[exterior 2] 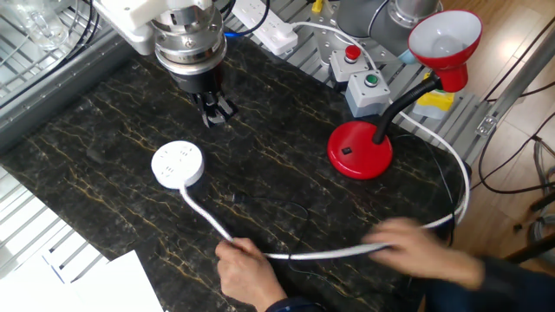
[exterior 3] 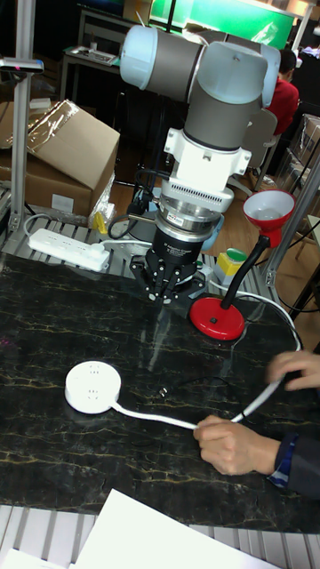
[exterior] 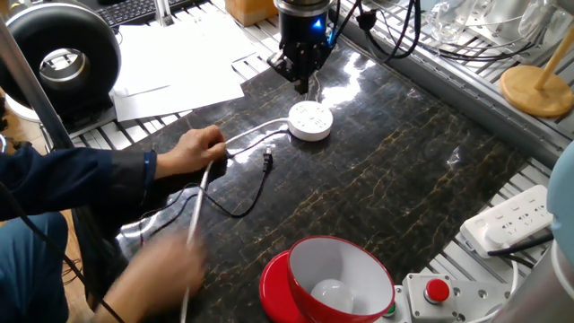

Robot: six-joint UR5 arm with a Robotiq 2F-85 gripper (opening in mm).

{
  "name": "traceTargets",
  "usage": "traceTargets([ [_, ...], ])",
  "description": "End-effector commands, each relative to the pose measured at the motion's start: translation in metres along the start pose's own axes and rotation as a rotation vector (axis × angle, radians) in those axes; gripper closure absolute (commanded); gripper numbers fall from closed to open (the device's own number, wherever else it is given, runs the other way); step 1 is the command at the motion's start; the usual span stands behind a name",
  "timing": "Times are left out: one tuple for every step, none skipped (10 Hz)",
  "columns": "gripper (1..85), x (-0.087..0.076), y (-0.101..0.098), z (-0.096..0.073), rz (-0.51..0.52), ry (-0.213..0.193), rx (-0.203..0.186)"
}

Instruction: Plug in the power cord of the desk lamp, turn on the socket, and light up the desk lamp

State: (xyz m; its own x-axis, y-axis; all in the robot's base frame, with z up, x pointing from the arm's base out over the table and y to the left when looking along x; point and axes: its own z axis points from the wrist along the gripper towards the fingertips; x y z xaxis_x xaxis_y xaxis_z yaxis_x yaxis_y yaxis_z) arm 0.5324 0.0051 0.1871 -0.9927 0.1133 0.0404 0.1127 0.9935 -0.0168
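A person's hand pins the thick white cable at the table's near edge. Beyond, the thin black power cord's small plug lies loose, light and floppy, best pinched at its stiff body, beside the round white socket. Farthest, the gripper hovers closed, empty.
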Motion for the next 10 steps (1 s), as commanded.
traceTargets([
  [84.3,-0.003,-0.017,-0.001,-0.078,-0.003,0.030],
  [84.3,-0.007,-0.023,0.000,-0.109,-0.016,0.038],
  [84.3,-0.014,-0.028,0.001,-0.130,-0.042,0.043],
  [84.3,-0.023,-0.032,0.003,-0.152,-0.071,0.049],
  [84.3,-0.026,-0.038,0.004,-0.183,-0.084,0.051],
  [84.3,-0.027,-0.041,0.005,-0.200,-0.089,0.049],
  [84.3,-0.030,-0.044,0.006,-0.220,-0.098,0.053],
  [84.3,-0.033,-0.049,0.007,-0.244,-0.111,0.066],
  [84.3,-0.036,-0.061,0.007,-0.283,-0.119,0.104],
  [84.3,-0.040,-0.065,0.008,-0.293,-0.135,0.119],
])
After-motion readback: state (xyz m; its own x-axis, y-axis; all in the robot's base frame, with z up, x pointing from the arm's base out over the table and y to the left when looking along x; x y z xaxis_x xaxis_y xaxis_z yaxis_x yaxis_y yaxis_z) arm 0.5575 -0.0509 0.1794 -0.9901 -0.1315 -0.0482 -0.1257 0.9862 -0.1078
